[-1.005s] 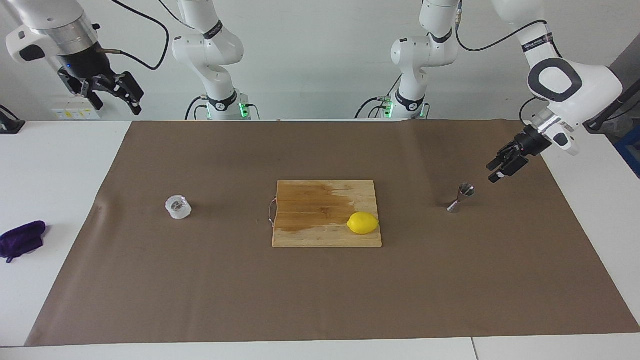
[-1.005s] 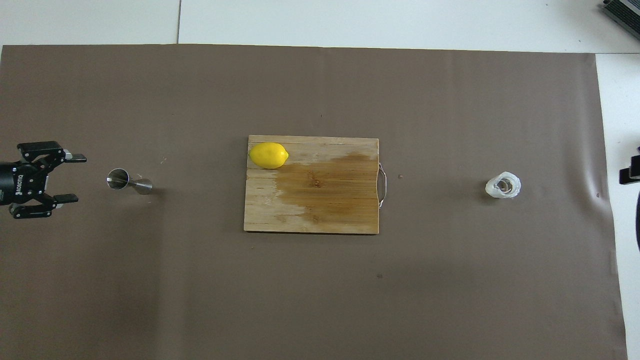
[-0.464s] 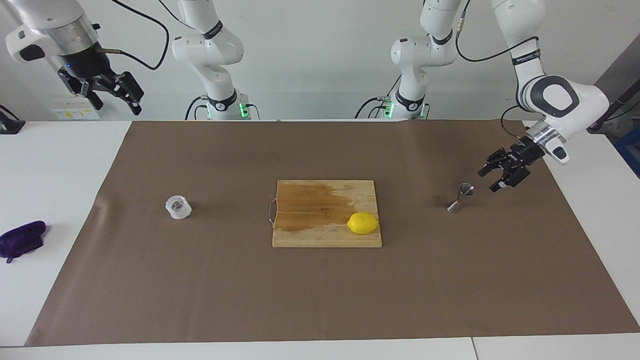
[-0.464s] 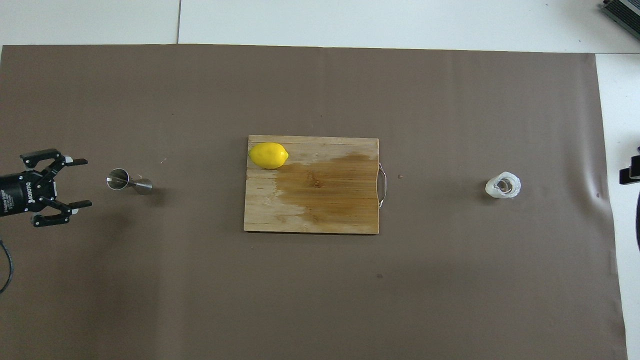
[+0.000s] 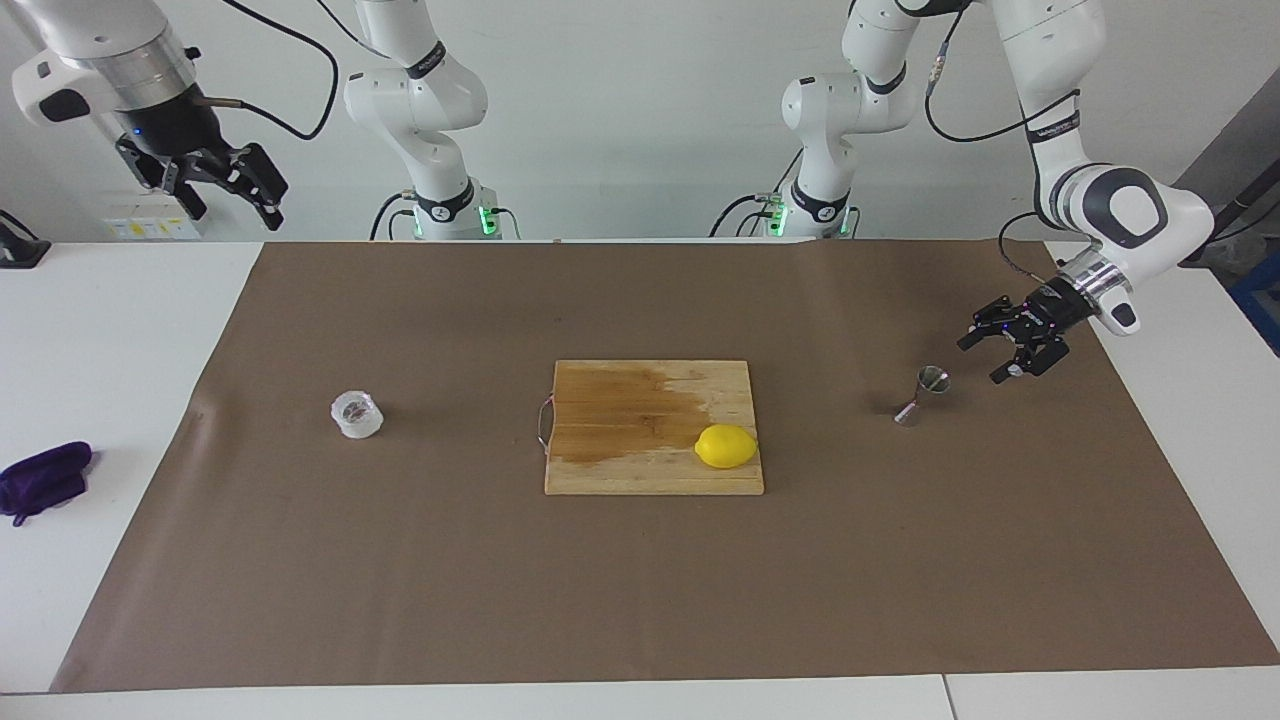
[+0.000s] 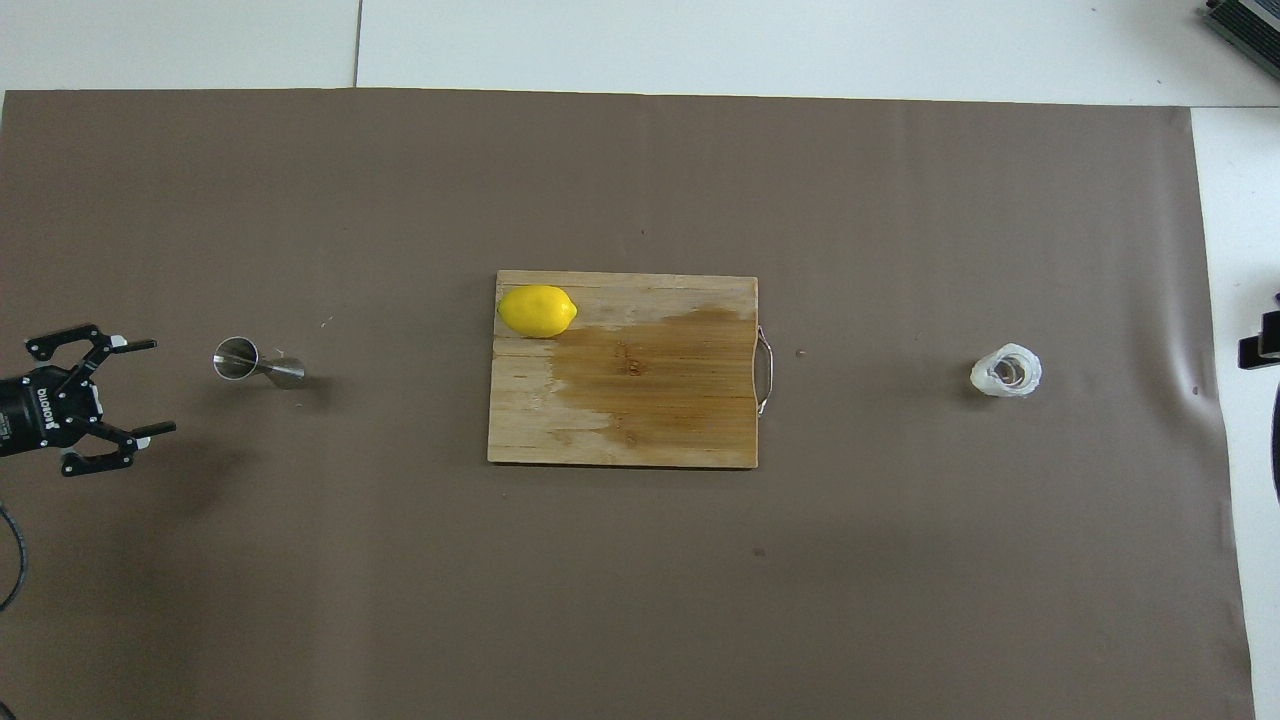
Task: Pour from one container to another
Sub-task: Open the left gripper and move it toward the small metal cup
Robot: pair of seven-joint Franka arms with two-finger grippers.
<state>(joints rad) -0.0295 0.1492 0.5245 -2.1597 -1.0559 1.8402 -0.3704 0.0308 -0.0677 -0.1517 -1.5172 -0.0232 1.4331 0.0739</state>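
Observation:
The squat translucent plastic cup stands on the brown mat toward the right arm's end of the table. The steel hourglass jigger stands upright on the mat toward the left arm's end. My left gripper hangs low over the mat just beside the jigger. It is open, its fingers point at the jigger, and it touches nothing. My right gripper waits high above the table's edge at its own end, open and empty, well away from the cup.
A wooden cutting board with a dark wet patch lies mid-table between cup and jigger. A yellow lemon sits on one corner of it. A purple cloth lies on the white table past the mat's edge.
My left gripper has come down beside the jigger and turned at the wrist so its spread fingers face it. The right arm, cup, jigger and lemon have not moved.

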